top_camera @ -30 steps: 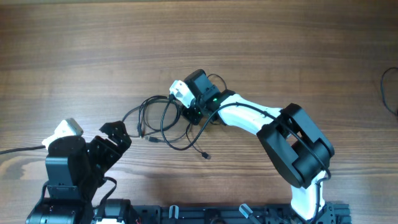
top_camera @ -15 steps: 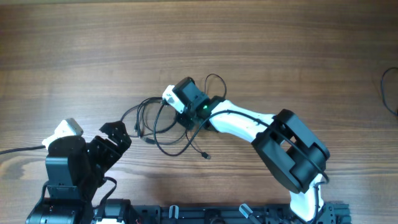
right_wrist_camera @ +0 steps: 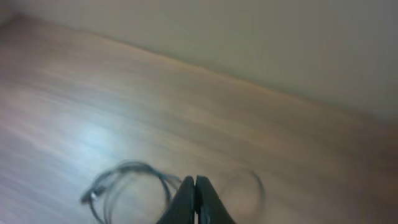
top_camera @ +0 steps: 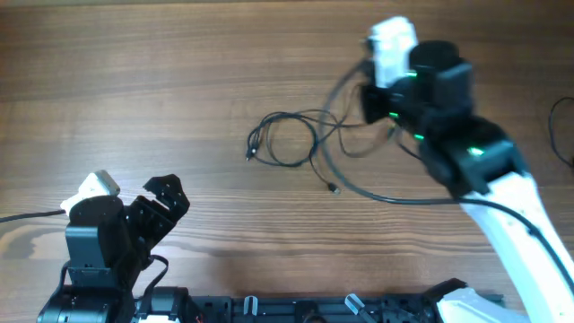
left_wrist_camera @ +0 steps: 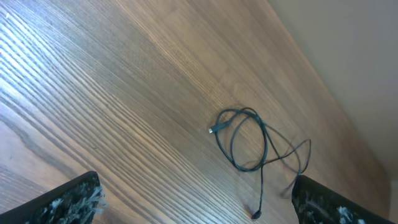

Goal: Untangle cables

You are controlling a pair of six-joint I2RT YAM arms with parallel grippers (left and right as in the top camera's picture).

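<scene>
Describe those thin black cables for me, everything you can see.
The cables are thin, black, rubbery-looking cords, tangled into overlapping loops on the wooden table. Two small plug ends lie free, left of and below the loops. Several strands lie on the table below the right hand, whose fingers are shut but empty. One long strand trails off rightward.

The wooden table has a brown surface, with the grain running from 9 to 3 o'clock in the overhead view. Thin black cables lie in loose overlapping loops just toward 1 o'clock of centre. One plug end lies at the 9 o'clock side and a second plug end at 6 o'clock. A separate black cord sits at the 3 o'clock edge.
</scene>
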